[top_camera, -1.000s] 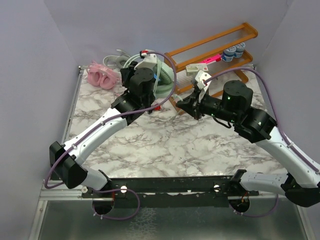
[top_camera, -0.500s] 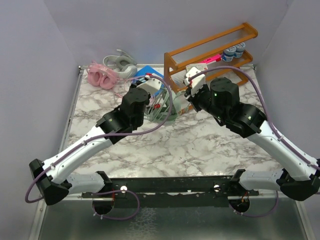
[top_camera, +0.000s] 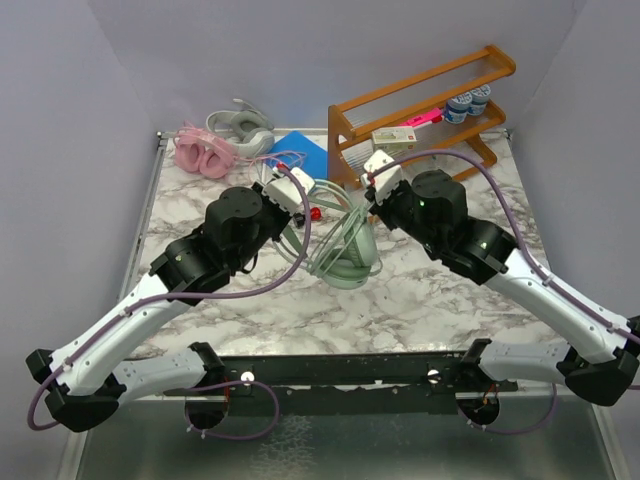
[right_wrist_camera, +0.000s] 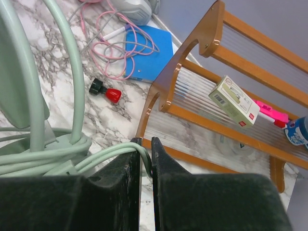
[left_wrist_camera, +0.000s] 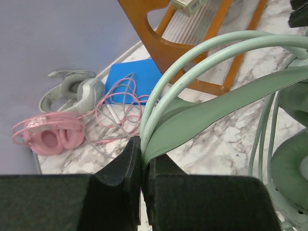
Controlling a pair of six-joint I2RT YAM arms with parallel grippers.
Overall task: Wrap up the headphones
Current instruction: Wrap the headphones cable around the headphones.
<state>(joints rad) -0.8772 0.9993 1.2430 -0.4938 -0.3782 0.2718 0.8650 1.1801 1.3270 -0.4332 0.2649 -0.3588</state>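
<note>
L gripper (left_wrist_camera: pixel 141 159) is clamped on the headband (left_wrist_camera: pixel 216 113) of the mint headset (top_camera: pixel 345 255), so the frame is kept steady. R gripper (right_wrist_camera: pixel 143 153) is opening around its cable (right_wrist_camera: pixel 48 156), prob. letting go of it. Headset is seen at frame centre. Vs. a sec ago, it's been dragged down-frame from beside the rack (top_camera: pixel 420 100), and L arm is drawn back.
</note>
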